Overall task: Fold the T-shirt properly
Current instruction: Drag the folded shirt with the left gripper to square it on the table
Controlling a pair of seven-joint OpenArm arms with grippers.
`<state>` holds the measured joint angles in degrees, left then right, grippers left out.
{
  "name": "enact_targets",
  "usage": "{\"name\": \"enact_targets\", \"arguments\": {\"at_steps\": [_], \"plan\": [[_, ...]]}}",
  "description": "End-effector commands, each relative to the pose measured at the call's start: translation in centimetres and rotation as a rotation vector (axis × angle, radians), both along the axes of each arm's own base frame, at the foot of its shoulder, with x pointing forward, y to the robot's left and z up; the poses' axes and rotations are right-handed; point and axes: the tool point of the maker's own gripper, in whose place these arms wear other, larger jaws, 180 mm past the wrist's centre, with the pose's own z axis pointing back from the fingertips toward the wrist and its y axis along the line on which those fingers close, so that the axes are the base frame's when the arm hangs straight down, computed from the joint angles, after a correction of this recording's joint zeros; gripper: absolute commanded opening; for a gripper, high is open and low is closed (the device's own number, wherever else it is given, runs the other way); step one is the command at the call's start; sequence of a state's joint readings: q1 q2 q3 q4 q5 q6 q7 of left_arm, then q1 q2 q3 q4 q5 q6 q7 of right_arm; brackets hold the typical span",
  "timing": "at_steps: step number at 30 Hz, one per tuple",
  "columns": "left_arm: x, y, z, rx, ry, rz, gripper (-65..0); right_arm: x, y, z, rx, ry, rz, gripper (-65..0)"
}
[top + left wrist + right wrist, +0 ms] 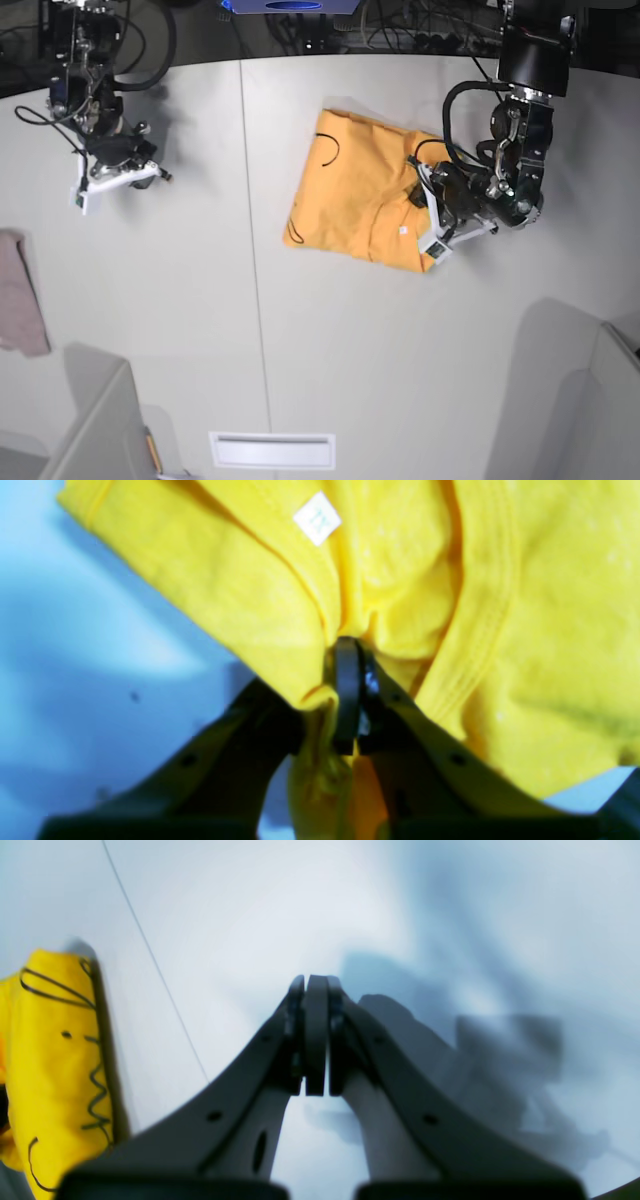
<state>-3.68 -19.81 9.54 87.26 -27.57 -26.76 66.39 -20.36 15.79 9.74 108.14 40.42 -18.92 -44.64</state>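
Observation:
The T-shirt (pixel 355 200) lies partly folded on the white table, orange-yellow with a thin black curved mark near its top. My left gripper (pixel 432 238) is at the middle of its right side. In the left wrist view the left gripper (pixel 352 652) is shut on a bunched fold of the T-shirt (pixel 250 595) beside the ribbed collar, below a white size label (pixel 317 518). My right gripper (pixel 95 190) hovers far left of the shirt. The right wrist view shows the right gripper (pixel 316 985) shut and empty, with a strip of the T-shirt (pixel 50 1055) at the left edge.
A small pinkish-grey cloth (pixel 20 290) lies at the table's left edge. A white slotted plate (pixel 272 450) sits near the front edge. Grey panels stand at the front left (pixel 100 430) and front right (pixel 570 400). Cables and equipment crowd the back edge.

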Motion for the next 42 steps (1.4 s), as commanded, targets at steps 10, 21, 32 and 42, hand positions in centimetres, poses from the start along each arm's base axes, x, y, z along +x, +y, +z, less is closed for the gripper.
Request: {"name": "enact_targets", "arguments": {"at_steps": [10,21,32,42], "plan": [[0.0,-4.6,-0.5,0.142,-0.066,-0.440,-65.0,-3.7,-6.2,-1.9,-0.046,0.073,-0.189,-65.0],[1.5,-9.2,1.2,0.203,-0.176,-0.776,-65.0,-7.8,-6.8,-3.4,0.000,0.125,-0.338,-65.0],[2.5,-13.7,3.7,0.086,-0.300,-0.956,-65.0,-8.6,-6.1,-3.9,0.039,0.128,-0.393,-65.0],[4.8,-13.9,2.8,0.267,-0.380,-1.150,-65.0,-8.6,-6.1,-3.8,0.039,0.128,-0.395,-65.0]]}}
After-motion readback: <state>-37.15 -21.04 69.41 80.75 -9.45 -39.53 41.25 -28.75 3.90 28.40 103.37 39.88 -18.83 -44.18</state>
